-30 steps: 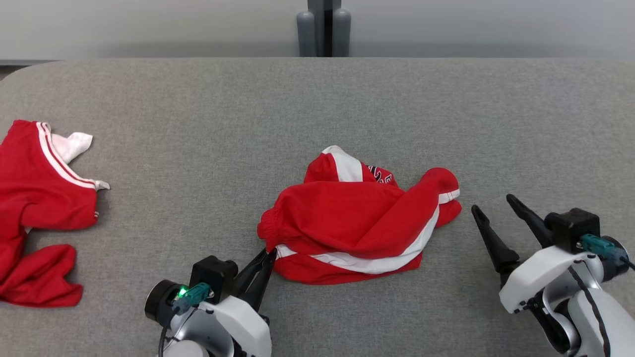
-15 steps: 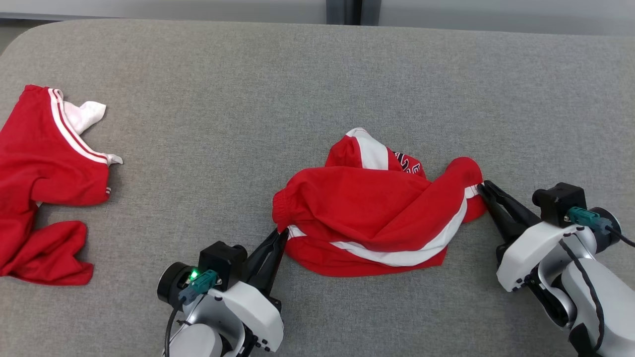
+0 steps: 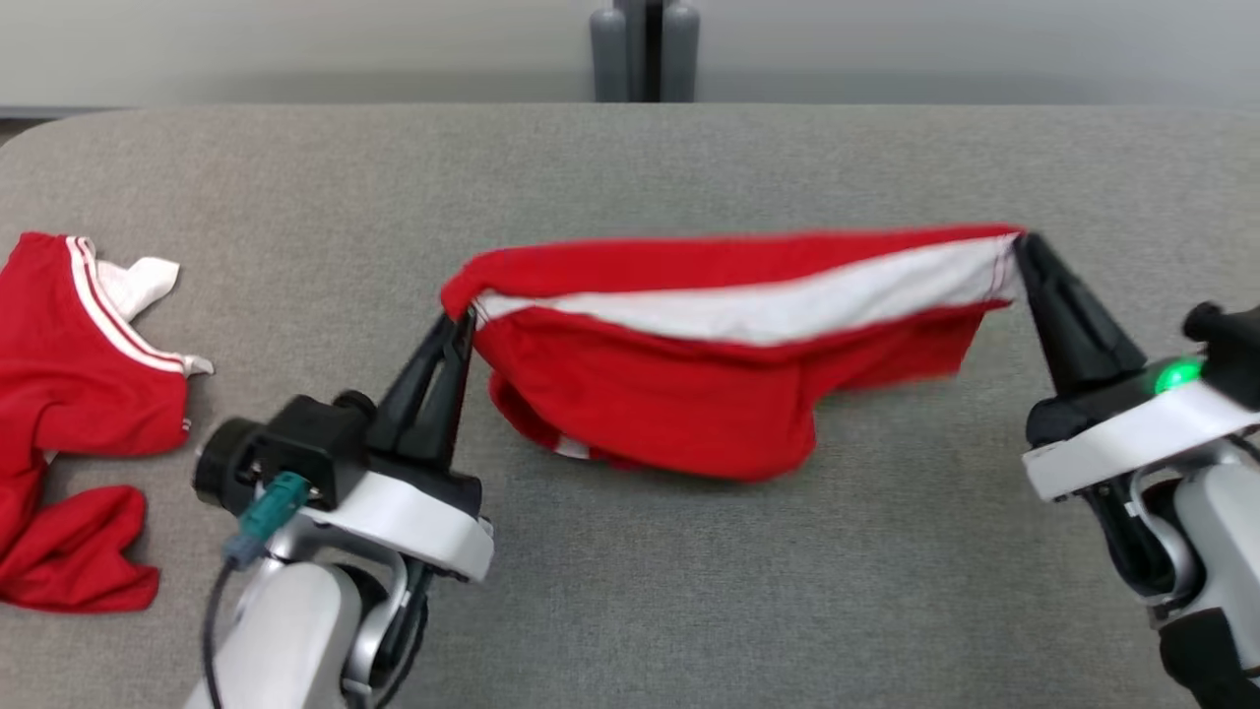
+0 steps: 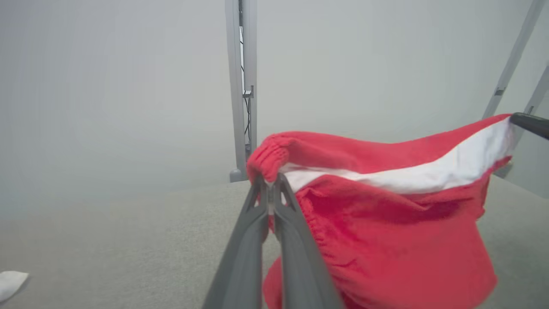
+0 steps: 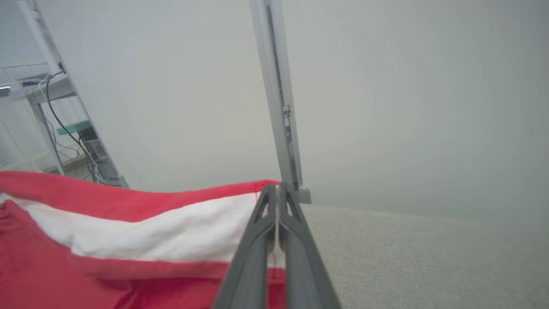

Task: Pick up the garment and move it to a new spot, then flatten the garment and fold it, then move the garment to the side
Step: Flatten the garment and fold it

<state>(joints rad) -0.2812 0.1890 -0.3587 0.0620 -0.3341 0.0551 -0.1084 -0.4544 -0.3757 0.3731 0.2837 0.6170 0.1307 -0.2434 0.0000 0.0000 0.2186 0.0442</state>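
The garment [image 3: 689,394] is being held stretched above the table [image 3: 689,611], pinched by the left gripper [image 3: 463,320] and right gripper [image 3: 1021,241].

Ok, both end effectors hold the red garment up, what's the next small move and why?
Probably carry it toward bare table, staying stretched: the left end effector and right end effector each pinch one end of the garment, whose body sags bunched.
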